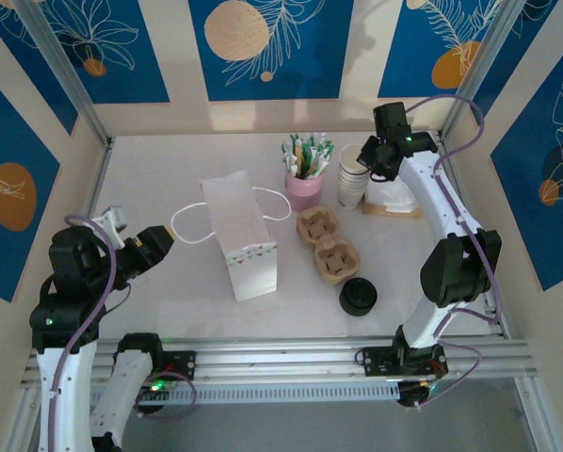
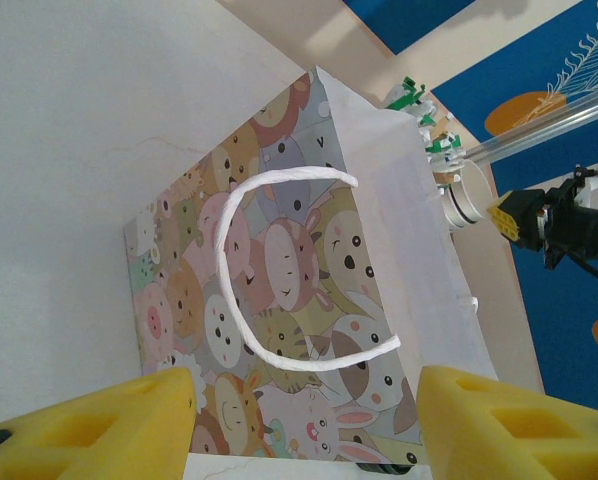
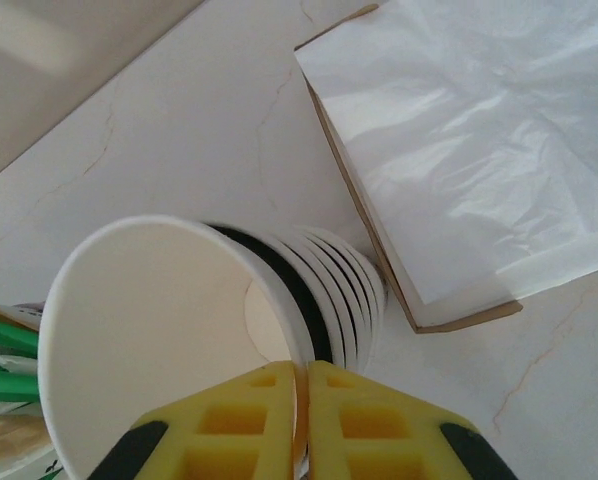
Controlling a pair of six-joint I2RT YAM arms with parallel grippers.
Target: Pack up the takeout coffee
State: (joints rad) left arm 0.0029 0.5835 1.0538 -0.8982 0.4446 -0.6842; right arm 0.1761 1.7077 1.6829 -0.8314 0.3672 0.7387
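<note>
One wall of the top cup (image 3: 169, 330) on the cup stack (image 3: 351, 290) is being pinched tight by the right claw (image 3: 301, 375), risking nested cups lifting together, while the left claw (image 2: 304, 395) is hovering half-parted, empty.

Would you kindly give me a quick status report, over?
Left claw open, facing paper bag. Right claw shut on top cup rim. Cup tray hollows bare. Nothing blocking.

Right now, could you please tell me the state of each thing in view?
Paper bag: upright, mouth open.
Cup tray: hollows empty.
Cup stack: lidless, top cup pinched.
Lid stack: standing loose, untouched.
Right gripper: jaws shut on the top cup's rim.
Left gripper: jaws open, empty.
</note>
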